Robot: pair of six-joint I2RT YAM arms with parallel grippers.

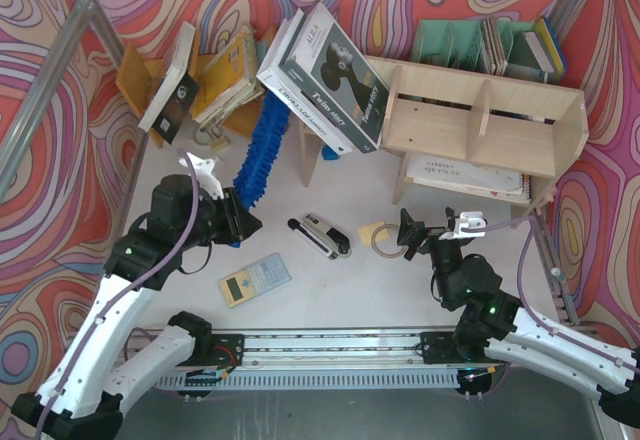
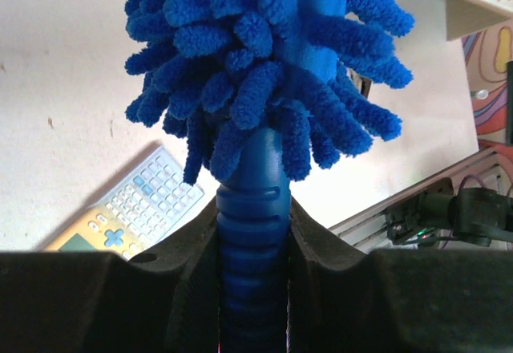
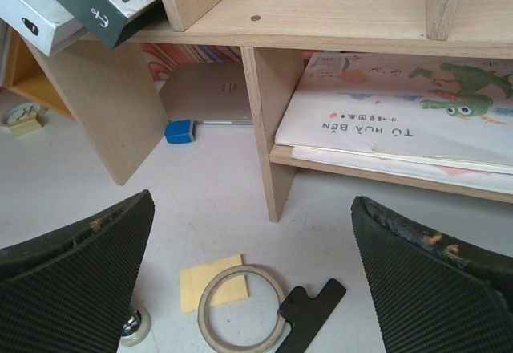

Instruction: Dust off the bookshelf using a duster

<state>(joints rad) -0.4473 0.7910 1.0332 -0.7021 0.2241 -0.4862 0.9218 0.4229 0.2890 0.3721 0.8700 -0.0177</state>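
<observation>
My left gripper (image 1: 238, 216) is shut on the ribbed dark-blue handle (image 2: 250, 233) of the duster (image 1: 262, 150), whose fluffy bright-blue head slants up and away toward the left end of the bookshelf (image 1: 480, 125). The duster head (image 2: 264, 56) fills the top of the left wrist view. The pale plywood bookshelf stands at the back right, with books leaning on its left end and flat booklets (image 3: 393, 116) on its lower shelf. My right gripper (image 1: 408, 234) hovers open above the table in front of the bookshelf (image 3: 321, 16), with nothing between its fingers.
A calculator (image 1: 254, 279), a black-and-white stapler-like tool (image 1: 320, 235), a tape ring on a yellow sticky pad (image 3: 240, 305) and a black flat piece (image 3: 311, 313) lie on the table. An orange-brown book rack (image 1: 150, 75) stands back left, a mint-green file holder (image 1: 455, 40) behind the bookshelf.
</observation>
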